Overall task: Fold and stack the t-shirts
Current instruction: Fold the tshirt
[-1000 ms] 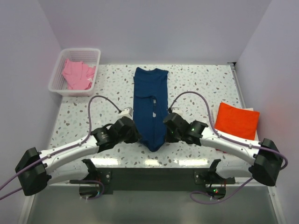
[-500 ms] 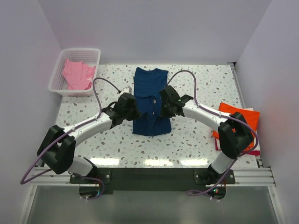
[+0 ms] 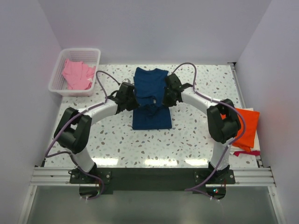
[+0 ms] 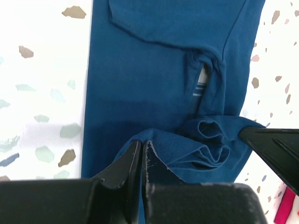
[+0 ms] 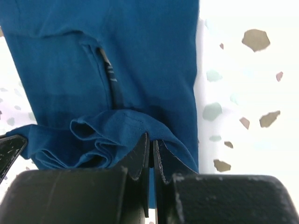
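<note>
The navy blue t-shirt (image 3: 150, 100) lies lengthwise on the table centre, its near hem lifted and carried back over the body. My left gripper (image 3: 133, 99) is shut on the hem's left corner; in the left wrist view (image 4: 141, 145) the cloth bunches in folds (image 4: 210, 144) beside it. My right gripper (image 3: 166, 98) is shut on the hem's right corner, as the right wrist view (image 5: 151, 140) shows. The orange t-shirt (image 3: 245, 123) lies folded at the right edge, partly behind my right arm. The pink t-shirt (image 3: 77, 74) lies crumpled in the basket.
The white lattice basket (image 3: 88, 52) stands at the back left corner. Purple cables loop above both arms. The speckled table (image 3: 187, 135) ends at a metal rail near the arm bases. Walls close in on three sides.
Both grippers have carried the navy hem away from the near edge toward the back, so the shirt is doubling over itself. Both arms have stretched far forward.
</note>
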Tool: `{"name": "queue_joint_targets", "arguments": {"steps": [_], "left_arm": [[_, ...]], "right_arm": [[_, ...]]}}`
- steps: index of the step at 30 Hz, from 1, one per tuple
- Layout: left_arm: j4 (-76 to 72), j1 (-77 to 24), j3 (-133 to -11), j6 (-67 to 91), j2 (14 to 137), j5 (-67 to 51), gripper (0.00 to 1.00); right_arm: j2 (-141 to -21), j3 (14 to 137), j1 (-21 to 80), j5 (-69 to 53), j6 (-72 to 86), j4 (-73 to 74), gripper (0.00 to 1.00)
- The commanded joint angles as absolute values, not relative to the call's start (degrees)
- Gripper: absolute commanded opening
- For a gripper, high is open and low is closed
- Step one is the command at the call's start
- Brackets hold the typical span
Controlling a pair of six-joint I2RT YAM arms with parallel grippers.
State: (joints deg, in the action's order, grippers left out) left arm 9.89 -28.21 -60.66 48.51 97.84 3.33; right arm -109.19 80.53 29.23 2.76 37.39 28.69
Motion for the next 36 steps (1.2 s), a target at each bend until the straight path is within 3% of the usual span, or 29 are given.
{"name": "queue_joint_targets", "arguments": {"steps": [1,36], "left_arm": [[7.47,-26.90,-64.68,46.94,99.66,2.46,0.00],[9.14,-19.69,-73.39,43.24,109.77,0.97,0.00]], "right_arm": [[-110.30,84.55,28.48,0.62,35.60,28.39,0.00],[-117.60,90.88,21.45,-6.15,36.04,25.23,0.00]]}}
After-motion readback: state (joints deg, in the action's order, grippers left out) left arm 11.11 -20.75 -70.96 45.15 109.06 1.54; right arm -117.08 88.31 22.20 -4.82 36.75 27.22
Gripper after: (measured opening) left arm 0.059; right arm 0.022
